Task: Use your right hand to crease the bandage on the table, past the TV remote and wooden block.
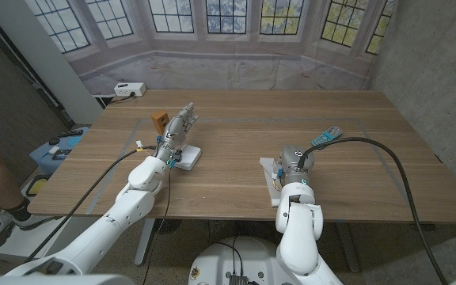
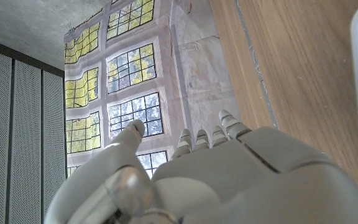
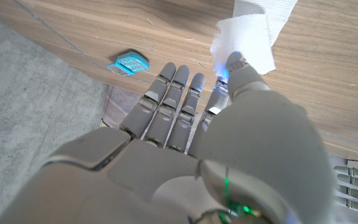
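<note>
Right now the bandage (image 3: 250, 31) lies on the wooden table (image 1: 236, 158) directly at the tips of my right hand (image 1: 293, 168), a white, thin sheet with one edge already lifting off the wood. In the right wrist view the thumb (image 3: 235, 62) sits on or just over its near edge, with the finger next to it close beside it. The hand is nearly closed; whether the thumb actually presses the sheet, or the hand holds it by that edge, I cannot tell.

I judge the bandage to be very light, soft and limp. It should fold easily but slide under any sideways push, so I would pin it from above near the raised edge and press along the fold line.

Beyond my fingertips, well apart from the bandage, the TV remote (image 1: 324, 136) lies near the far side of the table, blue-faced. Far across from my right hand, the left hand (image 1: 176, 131) stands with fingers extended and together, gripping nothing. The wooden block (image 1: 160, 120) sits just beside the back of that hand, and a white pad (image 1: 188, 156) lies under that wrist.
</note>
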Action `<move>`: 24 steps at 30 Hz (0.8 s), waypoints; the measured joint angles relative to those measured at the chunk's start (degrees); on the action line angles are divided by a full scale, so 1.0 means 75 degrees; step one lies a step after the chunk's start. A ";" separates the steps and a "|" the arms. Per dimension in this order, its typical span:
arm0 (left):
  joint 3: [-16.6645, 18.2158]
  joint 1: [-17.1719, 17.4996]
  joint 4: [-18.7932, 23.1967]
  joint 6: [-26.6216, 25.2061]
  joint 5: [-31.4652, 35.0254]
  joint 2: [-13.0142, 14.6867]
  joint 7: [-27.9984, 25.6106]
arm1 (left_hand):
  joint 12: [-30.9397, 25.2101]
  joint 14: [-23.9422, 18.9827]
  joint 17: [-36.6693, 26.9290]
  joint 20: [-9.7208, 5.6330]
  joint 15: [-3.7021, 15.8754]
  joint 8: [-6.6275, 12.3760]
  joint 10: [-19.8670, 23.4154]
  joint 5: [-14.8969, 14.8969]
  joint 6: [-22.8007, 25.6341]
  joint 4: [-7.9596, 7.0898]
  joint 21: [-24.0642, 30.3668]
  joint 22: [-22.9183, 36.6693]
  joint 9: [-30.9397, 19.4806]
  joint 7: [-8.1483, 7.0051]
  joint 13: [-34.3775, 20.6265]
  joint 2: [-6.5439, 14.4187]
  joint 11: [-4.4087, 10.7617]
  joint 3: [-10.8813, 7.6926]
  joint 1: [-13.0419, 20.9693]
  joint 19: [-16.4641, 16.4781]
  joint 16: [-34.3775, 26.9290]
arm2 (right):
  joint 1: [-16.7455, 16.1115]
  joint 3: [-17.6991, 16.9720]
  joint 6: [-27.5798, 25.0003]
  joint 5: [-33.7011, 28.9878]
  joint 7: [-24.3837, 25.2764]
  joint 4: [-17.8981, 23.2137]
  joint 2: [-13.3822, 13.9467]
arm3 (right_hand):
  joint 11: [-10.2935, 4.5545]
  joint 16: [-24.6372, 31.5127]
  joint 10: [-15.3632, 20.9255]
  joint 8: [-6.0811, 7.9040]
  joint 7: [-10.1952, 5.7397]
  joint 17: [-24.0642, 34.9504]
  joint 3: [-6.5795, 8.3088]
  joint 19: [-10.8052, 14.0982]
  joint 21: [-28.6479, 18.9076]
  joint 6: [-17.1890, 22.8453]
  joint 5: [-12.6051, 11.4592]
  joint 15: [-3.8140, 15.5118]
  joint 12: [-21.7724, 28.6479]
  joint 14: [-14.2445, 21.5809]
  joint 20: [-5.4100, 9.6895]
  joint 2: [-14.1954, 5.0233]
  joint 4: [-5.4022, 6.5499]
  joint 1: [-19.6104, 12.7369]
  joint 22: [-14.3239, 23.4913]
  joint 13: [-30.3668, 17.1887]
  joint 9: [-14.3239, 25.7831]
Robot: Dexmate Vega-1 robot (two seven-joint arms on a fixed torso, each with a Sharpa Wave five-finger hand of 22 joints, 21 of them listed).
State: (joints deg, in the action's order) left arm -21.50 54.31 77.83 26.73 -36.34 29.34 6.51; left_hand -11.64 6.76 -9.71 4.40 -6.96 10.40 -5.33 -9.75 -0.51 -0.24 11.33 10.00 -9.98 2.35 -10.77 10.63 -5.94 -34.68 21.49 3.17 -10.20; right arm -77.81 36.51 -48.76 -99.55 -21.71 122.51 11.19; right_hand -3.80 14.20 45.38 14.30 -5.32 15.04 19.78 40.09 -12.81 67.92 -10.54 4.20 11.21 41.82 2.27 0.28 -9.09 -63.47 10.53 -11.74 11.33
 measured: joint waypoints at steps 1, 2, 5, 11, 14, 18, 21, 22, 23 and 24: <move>0.0000 0.0000 0.0000 -0.0006 0.0002 0.0000 -0.0006 | 0.0000 0.0000 0.0000 0.0000 0.0000 0.0000 0.0000 0.0000 0.0000 0.0000 0.0000 0.0000 0.0000 0.0000 0.0000 0.0000 0.0000 0.0000 0.0000 0.0000 0.0000 | -0.0002 -0.0003 0.0000 0.0000 0.0000 0.0020 0.0005 | 0.0000 0.0000 0.0000 0.0000 0.0015 0.0000 0.0000 0.0000 0.0000 -0.0016 0.0000 0.0000 0.0000 0.0000 0.0000 -0.0003 0.0000 0.0003 0.0000 0.0000 0.0000; 0.0000 0.0000 0.0000 -0.0009 0.0003 0.0000 -0.0007 | 0.0000 0.0000 0.0000 0.0000 0.0000 0.0000 0.0000 0.0000 0.0000 0.0000 0.0000 0.0000 0.0000 0.0000 0.0000 0.0000 0.0000 0.0000 0.0000 0.0000 0.0000 | -0.0004 -0.0004 0.0000 0.0000 0.0000 0.0039 0.0009 | 0.0015 0.0000 -0.0015 0.0000 0.0029 0.0000 0.0000 0.0000 0.0000 -0.0032 0.0000 0.0000 0.0000 0.0000 0.0000 -0.0024 0.0000 0.0024 0.0000 0.0000 0.0000; -0.0045 -0.0066 -0.0010 -0.0017 0.0011 -0.0036 -0.0009 | 0.0000 0.0000 0.0000 0.0000 0.0000 0.0000 0.0000 0.0000 0.0000 0.0000 0.0000 0.0000 0.0000 0.0000 0.0000 0.0000 0.0000 0.0000 0.0000 0.0000 0.0000 | -0.0005 -0.0008 -0.0079 0.0224 -0.0172 0.0113 0.0018 | 0.0053 0.0000 -0.0054 -0.0023 0.0038 0.0000 0.0000 0.0000 0.0000 -0.0099 0.0000 0.0000 -0.0010 0.0000 0.0000 -0.0062 0.0000 0.0062 0.0000 0.0000 0.0000; -0.0057 -0.0092 -0.0039 -0.0019 0.0017 -0.0051 0.0009 | 0.0000 0.0000 0.0000 0.0000 0.0000 0.0000 0.0000 0.0000 0.0000 0.0000 0.0000 0.0000 0.0000 0.0000 0.0000 0.0000 0.0000 0.0000 0.0000 0.0000 0.0000 | -0.0008 0.0002 -0.0099 0.0276 -0.0235 0.0234 0.0029 | 0.0056 0.0000 -0.0138 -0.0050 0.0054 -0.0001 0.0034 0.0000 0.0000 -0.0190 -0.0001 0.0000 -0.0030 0.0000 0.0000 -0.0063 0.0034 0.0063 0.0000 -0.0021 0.0000; -0.0057 -0.0092 -0.0039 -0.0018 0.0019 -0.0051 0.0014 | 0.0000 0.0000 0.0000 0.0000 0.0000 0.0000 0.0000 0.0000 0.0000 0.0000 0.0000 0.0000 0.0000 0.0000 0.0000 0.0000 0.0000 0.0000 0.0000 0.0000 0.0000 | -0.0008 0.0023 -0.0099 0.0276 -0.0235 0.0299 0.0034 | 0.0096 0.0000 -0.0177 -0.0089 0.0095 -0.0010 0.0034 0.0000 0.0000 -0.0251 -0.0001 0.0016 -0.0030 -0.0016 0.0000 -0.0063 0.0034 0.0063 0.0000 -0.0021 0.0041; -0.0064 -0.0125 -0.0076 0.0010 0.0021 -0.0068 0.0016 | 0.0000 0.0000 0.0000 0.0000 0.0000 0.0000 0.0000 0.0000 0.0000 0.0000 0.0000 0.0000 0.0000 0.0000 0.0000 0.0000 0.0000 0.0000 0.0000 0.0000 0.0000 | -0.0010 0.0058 -0.0112 0.0375 -0.0401 0.0398 0.0040 | 0.0127 0.0000 -0.0208 -0.0110 0.0080 0.0002 0.0033 -0.0031 0.0000 -0.0353 -0.0002 0.0015 -0.0030 -0.0015 -0.0030 -0.0094 0.0034 0.0093 0.0000 -0.0021 0.0056; -0.0058 -0.0116 -0.0076 0.0028 0.0021 -0.0068 0.0016 | 0.0000 0.0000 0.0000 0.0014 0.0000 0.0000 0.0000 0.0000 0.0000 0.0000 0.0000 0.0000 0.0000 0.0000 -0.0001 0.0000 0.0000 0.0000 0.0000 -0.0015 0.0000 | -0.0019 0.0078 -0.0076 0.0382 -0.0482 0.0480 0.0042 | 0.0136 -0.0030 -0.0217 -0.0163 0.0106 -0.0017 0.0032 -0.0031 0.0000 -0.0437 -0.0003 0.0015 -0.0030 -0.0015 -0.0031 -0.0063 0.0034 0.0143 0.0000 -0.0021 0.0051; -0.0058 -0.0116 -0.0076 0.0036 0.0021 -0.0068 0.0016 | 0.0000 0.0000 0.0000 0.0014 0.0000 0.0000 0.0000 0.0000 0.0000 0.0000 0.0000 0.0000 0.0000 0.0000 0.0000 0.0000 0.0000 0.0000 0.0000 -0.0015 0.0000 | -0.0025 0.0085 -0.0076 0.0382 -0.0482 0.0513 0.0042 | 0.0135 -0.0030 -0.0217 -0.0170 0.0081 -0.0020 0.0032 -0.0031 0.0000 -0.0463 -0.0003 0.0007 -0.0030 -0.0022 -0.0030 -0.0067 0.0034 0.0147 0.0000 -0.0021 0.0051; -0.0058 -0.0116 -0.0076 0.0042 0.0021 -0.0068 0.0015 | 0.0000 0.0000 0.0000 0.0014 0.0000 0.0000 0.0000 0.0000 0.0000 0.0000 0.0000 0.0000 0.0000 0.0000 0.0000 0.0000 0.0000 0.0000 0.0000 -0.0014 0.0000 | -0.0031 0.0091 -0.0076 0.0382 -0.0482 0.0537 0.0042 | 0.0151 -0.0030 -0.0233 -0.0170 0.0089 -0.0020 0.0032 -0.0031 0.0000 -0.0470 -0.0003 -0.0019 -0.0030 -0.0049 -0.0030 -0.0073 0.0034 0.0153 0.0000 -0.0021 0.0051; -0.0058 -0.0116 -0.0076 0.0045 0.0021 -0.0068 0.0015 | 0.0000 0.0000 0.0000 0.0014 0.0000 0.0000 0.0000 0.0000 0.0000 0.0000 0.0000 0.0000 0.0000 0.0000 0.0000 0.0000 0.0000 0.0000 0.0000 -0.0015 0.0000 | -0.0036 0.0095 -0.0076 0.0382 -0.0482 0.0563 0.0042 | 0.0176 -0.0042 -0.0258 -0.0170 0.0122 -0.0020 0.0032 -0.0060 0.0000 -0.0503 -0.0003 -0.0016 -0.0030 -0.0075 -0.0059 -0.0058 0.0034 0.0168 0.0000 -0.0021 0.0051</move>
State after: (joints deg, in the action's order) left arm -21.93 53.44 77.26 27.07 -36.18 28.83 6.62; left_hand -11.64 6.76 -9.72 4.51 -6.95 10.40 -5.33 -9.75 -0.51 -0.24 11.33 10.00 -9.98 2.35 -10.78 10.63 -5.94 -34.68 21.49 3.06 -10.20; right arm -78.08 37.22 -49.33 -96.69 -25.33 126.73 11.51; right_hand -2.48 13.88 43.45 13.03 -4.40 14.89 20.02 39.64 -12.81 64.14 -10.57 4.08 10.99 41.25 1.82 -0.16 -8.84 -62.22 10.53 -11.89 11.71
